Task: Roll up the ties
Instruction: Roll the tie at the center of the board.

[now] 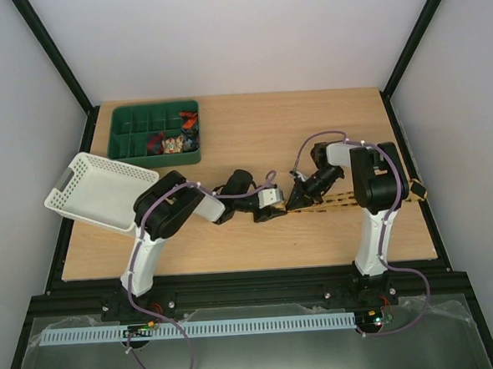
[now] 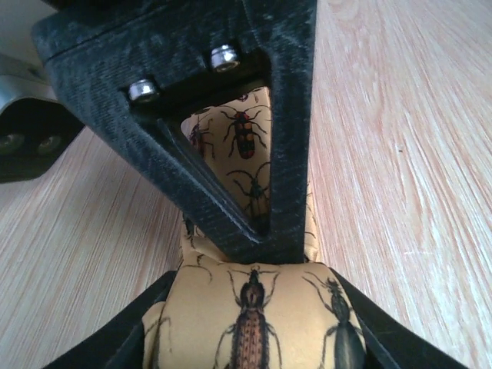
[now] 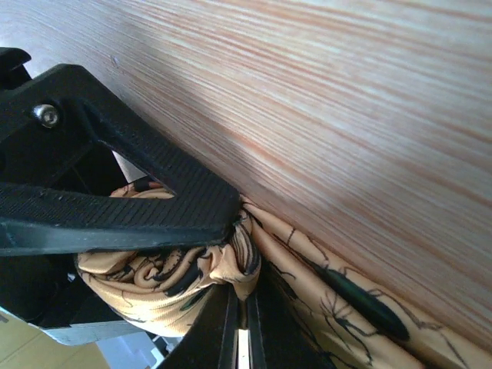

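The back of the table [image 1: 310, 122] is open from the middle to the far right corner. The green tray [image 1: 116, 134] and white basket [image 1: 96, 189] fill the left. Mid-table the left gripper [image 1: 281, 204] and right gripper [image 1: 300, 200] meet, the tie [image 1: 340, 202] trailing rightward barring that strip

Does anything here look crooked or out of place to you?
The white basket stands out: it sits askew, and its left part hangs out past the left edge of the table. The tan tie stretches across to the right edge, which looks like part of the rolling job.
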Controlling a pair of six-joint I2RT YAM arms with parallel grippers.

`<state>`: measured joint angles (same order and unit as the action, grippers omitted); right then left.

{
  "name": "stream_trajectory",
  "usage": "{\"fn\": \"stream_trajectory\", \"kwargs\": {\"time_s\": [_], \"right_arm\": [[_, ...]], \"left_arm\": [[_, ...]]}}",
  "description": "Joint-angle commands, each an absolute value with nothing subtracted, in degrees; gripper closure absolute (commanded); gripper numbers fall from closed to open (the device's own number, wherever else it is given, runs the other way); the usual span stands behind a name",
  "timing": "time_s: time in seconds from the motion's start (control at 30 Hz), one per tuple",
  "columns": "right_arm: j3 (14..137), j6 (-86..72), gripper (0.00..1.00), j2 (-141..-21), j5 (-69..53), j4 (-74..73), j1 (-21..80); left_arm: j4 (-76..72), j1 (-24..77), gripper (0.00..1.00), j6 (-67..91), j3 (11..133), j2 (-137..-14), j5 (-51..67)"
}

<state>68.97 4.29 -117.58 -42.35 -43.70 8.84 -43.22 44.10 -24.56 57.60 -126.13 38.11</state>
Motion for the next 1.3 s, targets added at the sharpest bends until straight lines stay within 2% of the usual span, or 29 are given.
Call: {"fn": "stream_trajectory", "kwargs": {"time_s": [0.0, 0.1, 0.37, 0.43, 0.5, 0.63, 0.7, 0.87, 0.97, 1.13, 1.27], "right_arm": [[68.23, 4.52, 0.98, -121.95, -30.15, -41.31, 9.23], [68.38, 4.79, 0.86, -119.18, -31.77, -41.06, 9.0], [66.95, 6.02, 0.47, -109.78, -44.22, -43.07, 7.55], [65.49, 4.88, 0.4, -108.25, -48.11, -42.19, 7.54], [64.68, 2.98, 0.37, -107.72, -50.44, -40.79, 8.01], [64.47, 1.14, 0.43, -108.05, -50.73, -38.82, 9.41], [64.66, 0.95, 0.5, -108.87, -49.01, -37.74, 10.25], [65.14, 0.37, 0.83, -111.46, -40.77, -35.86, 10.25], [64.34, 1.13, 0.98, -112.06, -39.71, -36.58, 9.49], [60.89, 2.57, 0.99, -112.88, -38.14, -36.42, 8.03], [59.53, 3.02, 0.99, -114.1, -32.96, -34.93, 7.1]], "left_arm": [[-34.5, 44.39, 0.63, -29.16, 56.89, -128.37, 35.04], [-28.45, 43.97, 0.69, -29.95, 56.4, -127.08, 34.55], [-19.8, 43.68, 0.69, -25.76, 55.76, -126.31, 26.74], [-18.25, 43.68, 0.67, -24.89, 56.45, -126.3, 26.1], [-17.04, 43.68, 0.67, -24.26, 57.21, -126.3, 25.92], [-16.26, 43.65, 0.66, -23.5, 57.63, -126.16, 25.81], [-16.3, 43.72, 0.66, -23.4, 57.52, -126.04, 25.82], [-16.24, 43.91, 0.65, -24.15, 57.14, -125.77, 26.1], [-16.0, 43.94, 0.63, -24.78, 57.14, -125.48, 25.71], [-18.14, 43.83, 0.43, -24.01, 57.63, -123.71, 27.25], [-20.62, 43.87, 0.33, -22.36, 58.89, -123.21, 27.67]]}}
